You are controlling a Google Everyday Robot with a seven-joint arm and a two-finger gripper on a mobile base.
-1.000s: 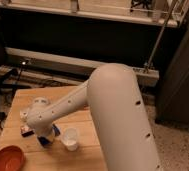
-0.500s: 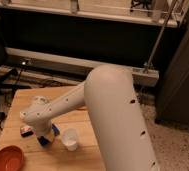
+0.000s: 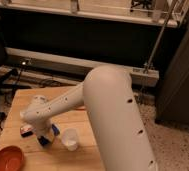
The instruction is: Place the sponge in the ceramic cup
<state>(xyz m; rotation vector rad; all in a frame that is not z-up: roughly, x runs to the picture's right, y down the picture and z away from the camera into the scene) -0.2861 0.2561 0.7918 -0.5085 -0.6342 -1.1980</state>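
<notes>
A light wooden desk (image 3: 18, 102) seen from above, w/ a big white robot arm (image 3: 113, 110) filling the middle and lower right of the view. The arm's fat elbow is nearest the camera. Its forearm runs down-left across the desk and ends in the gripper (image 3: 46, 137), which hangs low over the desk's near half, btwn the left edge and the cup. The gripper is open.

The sponge (image 3: 43, 142) shows as a dark-blue patch right at the gripper's tip, just left of the ceramic cup (image 3: 70, 139) and outside it. A 2nd, smaller blue patch sits a bit higher, btwn that one and the cup. Can't tell if the sponge is touching the desk top. The cup is small, white and upright, close to the near edge; its inside looks plain white.

Other items: an orange-red bowl (image 3: 7, 159) at the near left corner, and a flat black-and-red box (image 3: 25, 131) by the left edge, just behind the bowl and just left of the gripper.

Vs. half a sec ago: almost no change; arm, cup, bowl and box sit in the same spots. Vs. one sec ago: the elbow has swung slightly left in view, while cup and bowl have not moved.

Bkgd: dark wall panel, a slanted metal pole (image 3: 160, 40), speckled floor at right.
</notes>
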